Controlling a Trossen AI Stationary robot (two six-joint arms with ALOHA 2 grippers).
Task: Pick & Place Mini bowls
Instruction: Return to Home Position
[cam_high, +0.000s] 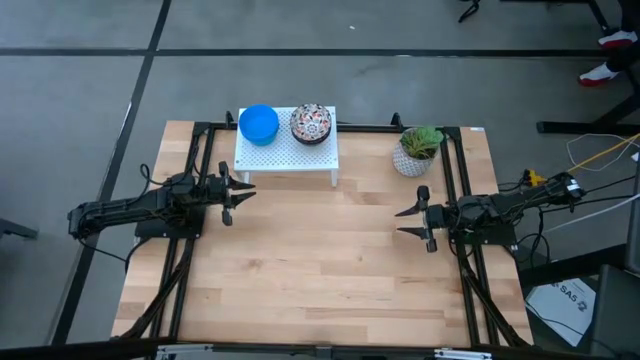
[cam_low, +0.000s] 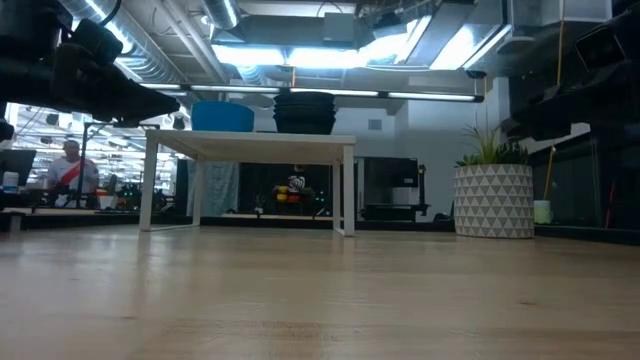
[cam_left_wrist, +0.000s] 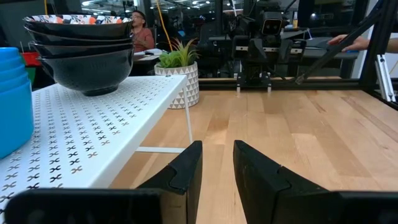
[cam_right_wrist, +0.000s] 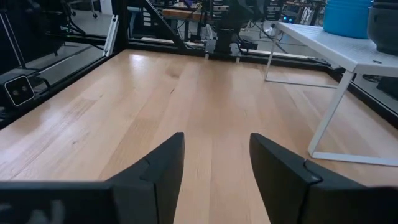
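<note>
A stack of plain blue mini bowls (cam_high: 259, 123) and a stack of floral mini bowls (cam_high: 311, 123) with dark outsides stand on a white perforated stand (cam_high: 286, 152) at the table's far side. The left wrist view shows the floral stack (cam_left_wrist: 78, 53) and the blue stack (cam_left_wrist: 13, 99) on the stand top. My left gripper (cam_high: 238, 196) hovers open by the stand's near left corner. My right gripper (cam_high: 405, 222) hovers open at the right side, far from the bowls.
A white patterned pot with a green plant (cam_high: 417, 150) stands right of the stand on the wooden table (cam_high: 320, 270). Black frame rails run along both sides. The table's middle and near part is bare wood. A person (cam_low: 70, 165) sits far behind.
</note>
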